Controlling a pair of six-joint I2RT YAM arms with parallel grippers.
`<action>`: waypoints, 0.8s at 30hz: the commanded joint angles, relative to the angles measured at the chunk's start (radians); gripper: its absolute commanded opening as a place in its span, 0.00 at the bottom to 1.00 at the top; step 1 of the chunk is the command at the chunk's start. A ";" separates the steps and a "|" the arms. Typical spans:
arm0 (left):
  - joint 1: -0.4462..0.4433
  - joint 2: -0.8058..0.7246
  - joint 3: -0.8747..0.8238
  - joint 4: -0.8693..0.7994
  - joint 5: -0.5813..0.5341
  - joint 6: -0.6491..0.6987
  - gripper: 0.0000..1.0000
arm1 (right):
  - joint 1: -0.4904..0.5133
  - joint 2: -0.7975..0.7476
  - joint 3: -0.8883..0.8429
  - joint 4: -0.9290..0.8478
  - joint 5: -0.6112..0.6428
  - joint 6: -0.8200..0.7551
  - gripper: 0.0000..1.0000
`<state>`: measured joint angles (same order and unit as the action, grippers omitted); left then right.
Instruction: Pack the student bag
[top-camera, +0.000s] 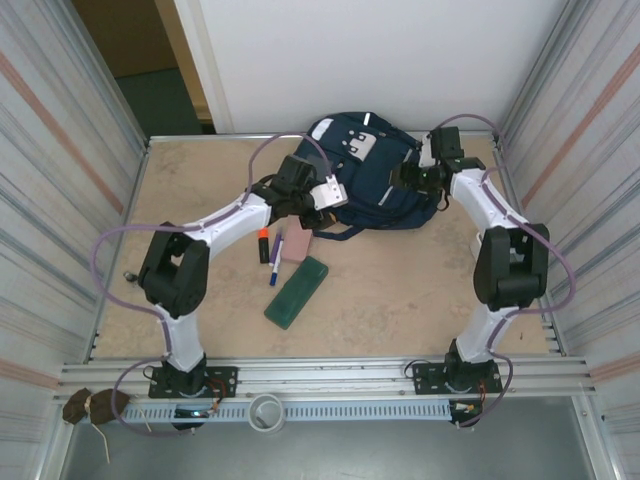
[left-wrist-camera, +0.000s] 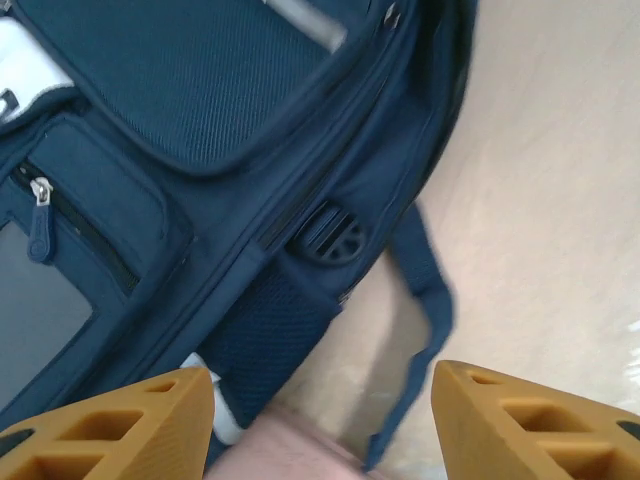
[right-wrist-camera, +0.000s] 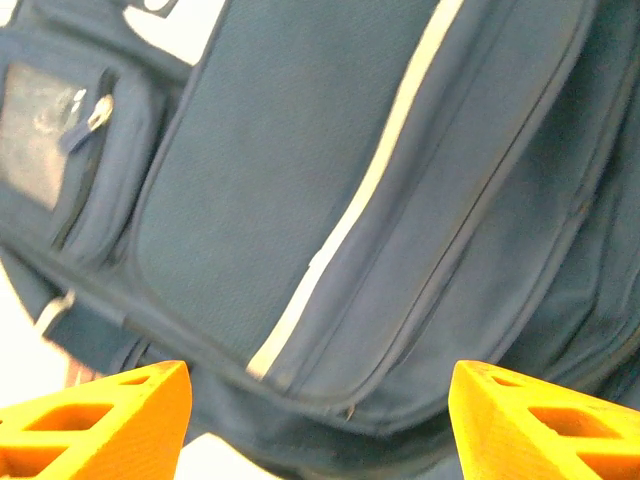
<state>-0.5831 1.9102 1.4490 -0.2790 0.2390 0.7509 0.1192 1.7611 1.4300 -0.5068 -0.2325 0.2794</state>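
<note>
The student bag (top-camera: 375, 180), navy blue with a white patch and light stripes, lies flat at the back middle of the table. My left gripper (top-camera: 330, 193) hovers at its left lower edge, open. In the left wrist view the bag (left-wrist-camera: 200, 110) shows a zip pocket and mesh side, with a loose strap (left-wrist-camera: 430, 290) on the table; the left gripper (left-wrist-camera: 325, 430) has nothing between its fingers. My right gripper (top-camera: 415, 175) is over the bag's right side. In the right wrist view the bag (right-wrist-camera: 300, 180) with its white stripe lies below the right gripper (right-wrist-camera: 320, 420), whose jaws stand wide apart.
In front of the bag lie a pink notebook (top-camera: 296, 245), an orange marker (top-camera: 264, 245), a blue pen (top-camera: 276, 258) and a green pencil case (top-camera: 297, 291). The pink notebook (left-wrist-camera: 290, 450) sits just below the left fingers. Corrugated walls close in both sides.
</note>
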 joint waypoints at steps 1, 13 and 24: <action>0.006 0.099 0.070 -0.030 -0.081 0.236 0.60 | 0.007 -0.060 -0.064 -0.013 0.007 -0.023 0.68; 0.000 0.293 0.183 0.016 -0.135 0.416 0.47 | -0.012 -0.162 -0.222 0.017 -0.076 0.001 0.69; -0.011 0.228 0.197 0.015 -0.043 0.337 0.08 | -0.021 -0.338 -0.404 0.127 -0.216 -0.046 0.68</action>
<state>-0.5835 2.2002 1.6150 -0.2363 0.1078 1.1362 0.0963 1.4994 1.0695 -0.4530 -0.3641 0.2752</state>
